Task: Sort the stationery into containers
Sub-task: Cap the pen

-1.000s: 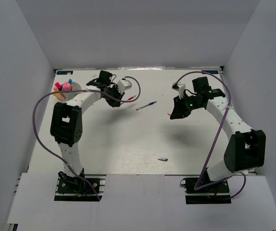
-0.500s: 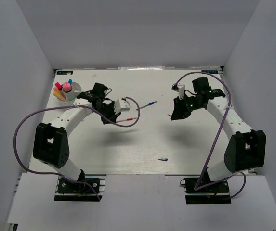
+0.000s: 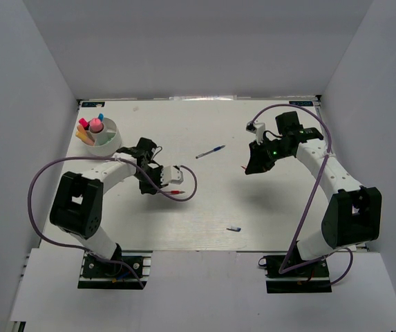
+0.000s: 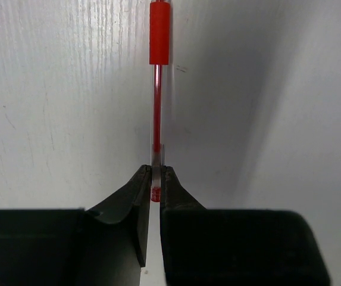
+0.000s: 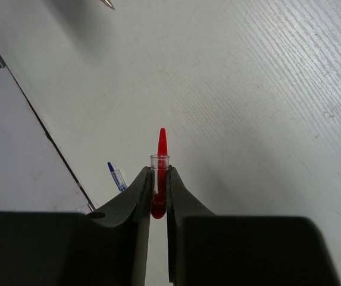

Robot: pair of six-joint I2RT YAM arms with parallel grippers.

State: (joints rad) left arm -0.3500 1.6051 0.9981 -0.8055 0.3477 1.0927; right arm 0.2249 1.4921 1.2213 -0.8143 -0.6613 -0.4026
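Well, the left gripper (image 4: 155, 185) is pinching a thin red pen (image 4: 156, 113) by its end, probably light and slippery. The right gripper (image 5: 158, 190) is squeezing a red bit (image 5: 161, 143).

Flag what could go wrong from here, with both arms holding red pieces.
1. The left fingers pinch the red pen at its very end, most of its length sticking out; it could pivot or slip before reaching the white bowl.
2. The right fingers hold a small red piece far from the bowl; a slip drops it on the table.
3. The bowl holds several items that a long pen could knock.
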